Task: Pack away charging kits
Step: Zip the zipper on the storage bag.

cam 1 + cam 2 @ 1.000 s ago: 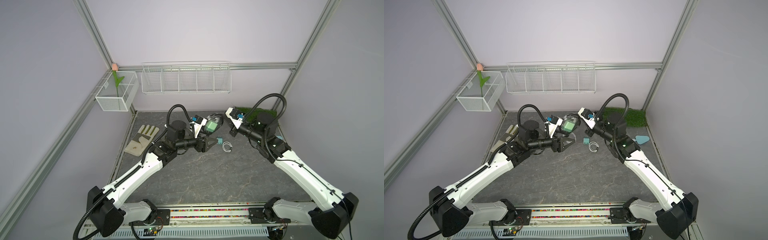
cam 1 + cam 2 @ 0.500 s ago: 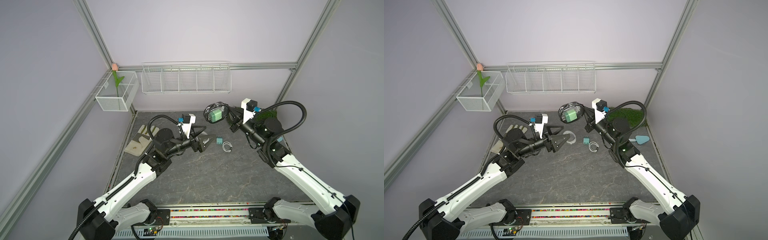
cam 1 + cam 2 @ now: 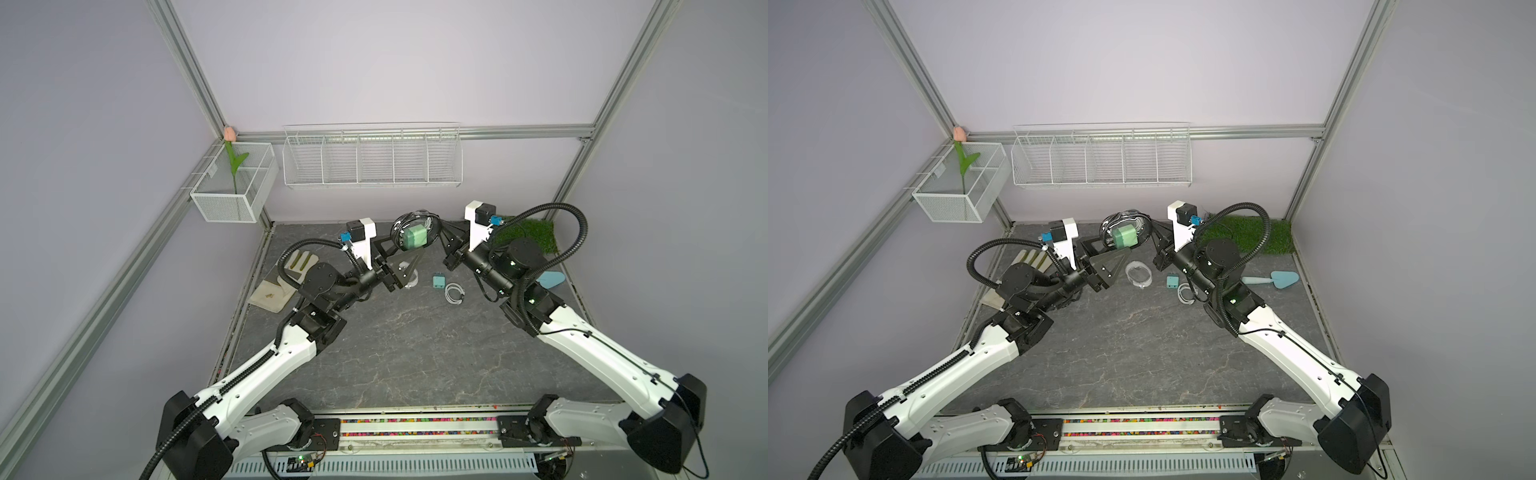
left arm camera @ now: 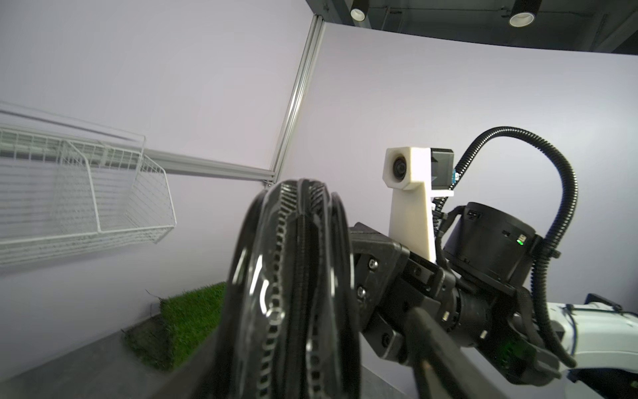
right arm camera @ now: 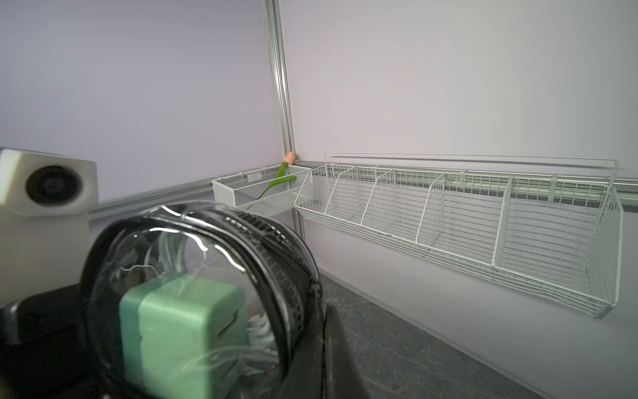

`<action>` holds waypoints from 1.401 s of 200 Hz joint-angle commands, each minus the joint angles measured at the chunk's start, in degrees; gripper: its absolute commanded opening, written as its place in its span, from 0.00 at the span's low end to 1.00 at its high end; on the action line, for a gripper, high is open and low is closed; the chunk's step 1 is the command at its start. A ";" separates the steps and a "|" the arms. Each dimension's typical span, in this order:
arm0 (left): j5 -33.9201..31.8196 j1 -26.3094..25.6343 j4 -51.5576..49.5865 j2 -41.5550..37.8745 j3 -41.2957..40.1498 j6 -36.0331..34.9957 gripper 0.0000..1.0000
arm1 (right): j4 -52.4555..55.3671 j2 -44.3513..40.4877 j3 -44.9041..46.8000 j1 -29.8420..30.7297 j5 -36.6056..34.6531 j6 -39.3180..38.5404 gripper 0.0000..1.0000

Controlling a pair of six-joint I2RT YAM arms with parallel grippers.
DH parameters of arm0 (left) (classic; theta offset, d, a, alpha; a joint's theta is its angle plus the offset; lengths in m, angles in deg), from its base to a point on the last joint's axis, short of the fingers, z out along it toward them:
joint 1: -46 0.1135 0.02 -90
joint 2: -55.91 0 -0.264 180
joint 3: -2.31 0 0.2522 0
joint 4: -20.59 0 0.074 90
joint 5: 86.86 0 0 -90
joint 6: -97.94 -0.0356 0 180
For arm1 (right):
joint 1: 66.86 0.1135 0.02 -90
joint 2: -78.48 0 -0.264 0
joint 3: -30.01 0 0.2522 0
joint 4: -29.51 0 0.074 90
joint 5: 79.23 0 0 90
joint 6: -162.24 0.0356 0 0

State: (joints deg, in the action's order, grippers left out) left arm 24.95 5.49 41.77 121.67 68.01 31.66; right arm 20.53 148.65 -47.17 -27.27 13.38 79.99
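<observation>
A black-rimmed clear oval case (image 3: 415,237) (image 3: 1125,235) hangs in the air at the back of the table, with a green plug adapter (image 5: 186,331) and a white cable inside. My right gripper (image 3: 437,235) (image 5: 326,345) is shut on the case's rim. My left gripper (image 3: 403,250) (image 4: 303,376) is open, and the case (image 4: 293,293) stands edge-on between its jaws. On the table lie a loose teal adapter (image 3: 437,281), a coiled white cable (image 3: 455,293) and a pale oval case (image 3: 1139,274).
A beige glove (image 3: 278,282) lies at the left edge and a light-blue trowel (image 3: 1277,279) at the right. A grass mat (image 3: 1246,235) fills the back right corner. A white wire basket (image 3: 372,158) and a mesh box (image 3: 237,187) hang on the walls.
My right gripper has lifted the case up and back. My left gripper let go, dropped away with its jaws wide, then rose again around the case, its jaws now narrower.
</observation>
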 commanded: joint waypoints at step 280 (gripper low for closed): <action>20.48 4.68 -36.99 3.28 16.61 3.08 0.37 | 11.82 -6.81 0.86 -1.98 11.54 -30.72 0.06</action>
State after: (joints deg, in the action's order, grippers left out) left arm 42.41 9.23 -2.01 121.80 82.83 30.35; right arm 41.92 144.96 -50.93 -34.59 30.29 43.73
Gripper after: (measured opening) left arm 0.154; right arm 0.065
